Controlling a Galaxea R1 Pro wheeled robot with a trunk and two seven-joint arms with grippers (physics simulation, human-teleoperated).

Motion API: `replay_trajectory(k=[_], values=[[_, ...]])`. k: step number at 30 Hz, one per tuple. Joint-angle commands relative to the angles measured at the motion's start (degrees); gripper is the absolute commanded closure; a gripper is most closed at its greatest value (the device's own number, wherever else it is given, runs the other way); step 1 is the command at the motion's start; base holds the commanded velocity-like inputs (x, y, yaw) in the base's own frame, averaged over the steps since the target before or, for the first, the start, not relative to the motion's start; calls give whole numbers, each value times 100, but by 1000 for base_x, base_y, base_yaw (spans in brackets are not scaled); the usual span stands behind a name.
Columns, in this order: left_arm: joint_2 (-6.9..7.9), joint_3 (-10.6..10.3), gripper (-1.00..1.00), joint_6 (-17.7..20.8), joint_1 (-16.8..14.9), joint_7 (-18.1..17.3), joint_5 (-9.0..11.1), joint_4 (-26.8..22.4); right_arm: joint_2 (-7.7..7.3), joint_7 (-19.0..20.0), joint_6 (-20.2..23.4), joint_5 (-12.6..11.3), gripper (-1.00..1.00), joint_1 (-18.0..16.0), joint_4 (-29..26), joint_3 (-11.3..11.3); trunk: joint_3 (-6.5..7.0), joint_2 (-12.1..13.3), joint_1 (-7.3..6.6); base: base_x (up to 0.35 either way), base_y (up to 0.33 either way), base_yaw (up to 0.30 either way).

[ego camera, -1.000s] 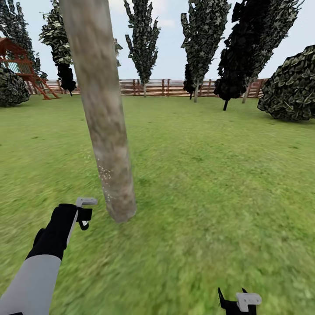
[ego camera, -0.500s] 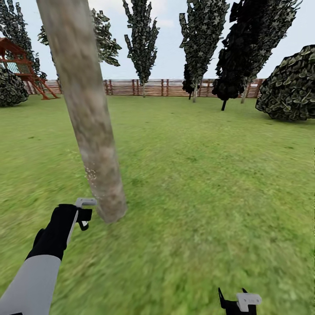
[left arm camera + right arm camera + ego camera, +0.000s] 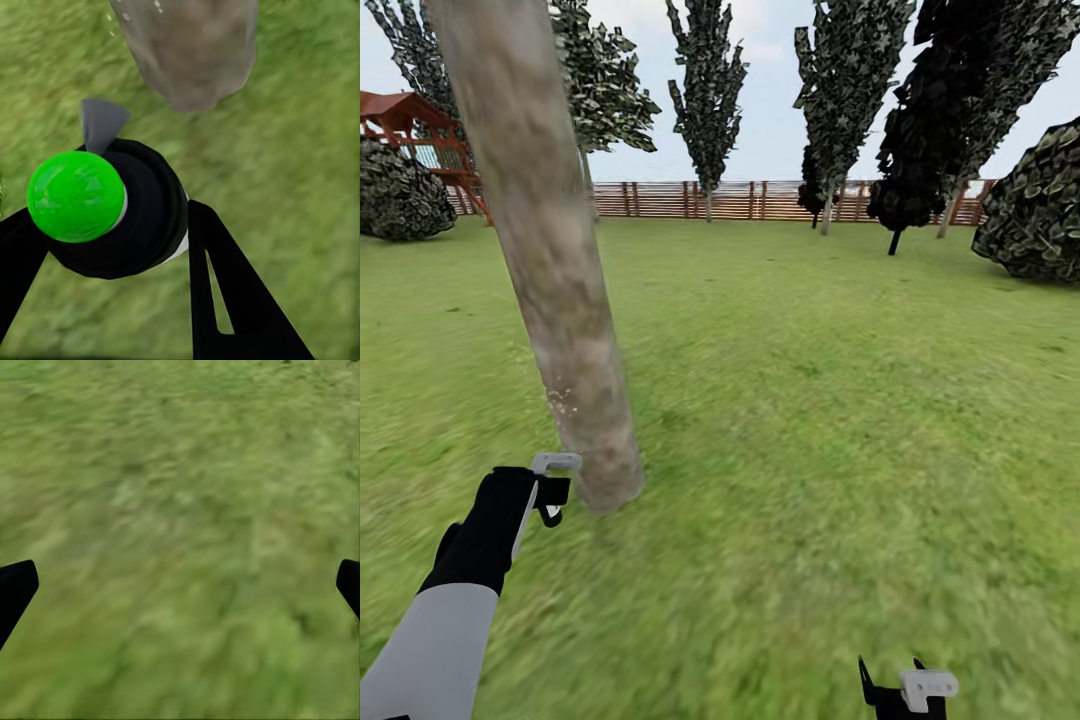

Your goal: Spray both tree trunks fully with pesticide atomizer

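Note:
In the head view a thick grey-brown tree trunk (image 3: pixel 560 300) leans up from the garden lawn (image 3: pixel 810 400) at left. A few white pesticide specks (image 3: pixel 560 402) dot its lower bark. My left gripper (image 3: pixel 550 490) sits just left of the trunk's base, shut on the pesticide atomizer (image 3: pixel 555 464). In the left wrist view the atomizer (image 3: pixel 112 217) is black with a green round top, held between the black fingers (image 3: pixel 225 300), its grey nozzle facing the trunk's foot (image 3: pixel 195 52). My right gripper (image 3: pixel 905 690) hangs open over bare grass; the right wrist view shows its fingertips (image 3: pixel 15 585) wide apart.
A brown slatted fence (image 3: pixel 760 200) closes the far side of the lawn. Dark narrow conifers (image 3: pixel 710 90) stand along it. Round bushes sit at far right (image 3: pixel 1040 210) and far left (image 3: pixel 400 195), beside a red wooden playset (image 3: pixel 420 130). Open grass stretches right of the trunk.
The whole view has shifted: the trunk now sits further left and closer to my left gripper, while the background has slid right. Both arms hold the same pose.

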Motion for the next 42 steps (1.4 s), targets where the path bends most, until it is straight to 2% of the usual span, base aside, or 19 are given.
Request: replay_trajectory(k=[1,6,23,31,38,42], values=[[-3,7,100,20,-8,-56,-63,-6,0,12,-18,44,-100,-3,4,-49,-5,-2,0,138,-271,276],[-3,7,100,20,-4,-56,-63,-6,0,12,-18,43,-100,-2,4,-49,-5,-2,0,138,-271,226],[7,18,100,25,5,-56,-63,-3,0,12,-18,43,-100,-2,4,-49,-5,-2,0,65,-271,28],[85,40,100,-13,439,36,-63,-5,0,12,-18,43,-100,-2,4,-49,-5,-2,0,34,-271,260],[61,34,100,-15,502,66,-44,-23,0,12,-18,43,-100,-2,4,-49,-5,-2,0,137,-264,264],[43,34,100,-16,498,67,-32,-77,0,12,-18,44,-100,-2,4,-49,-5,-2,0,226,-203,59]])
